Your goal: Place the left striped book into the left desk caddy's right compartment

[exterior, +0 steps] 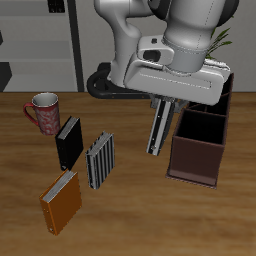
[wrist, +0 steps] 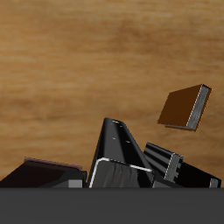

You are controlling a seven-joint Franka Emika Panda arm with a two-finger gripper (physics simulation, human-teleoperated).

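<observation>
My gripper (exterior: 158, 103) is shut on the top of the left striped book (exterior: 156, 130) and holds it upright and slightly tilted above the table. The book hangs close beside the left desk caddy (exterior: 194, 160), outside its wall, near the compartment closest to the maroon end panel. In the wrist view the held book (wrist: 117, 154) shows edge-on, with a corner of the caddy (wrist: 39, 172) beside it. The other striped book (exterior: 100, 160) stands on the table, apart from the gripper.
A plain black book (exterior: 68, 143) stands beside the second striped book. An orange book (exterior: 60, 201) lies nearer the table's front edge and shows in the wrist view (wrist: 184, 107). A red patterned mug (exterior: 43, 112) stands farther back.
</observation>
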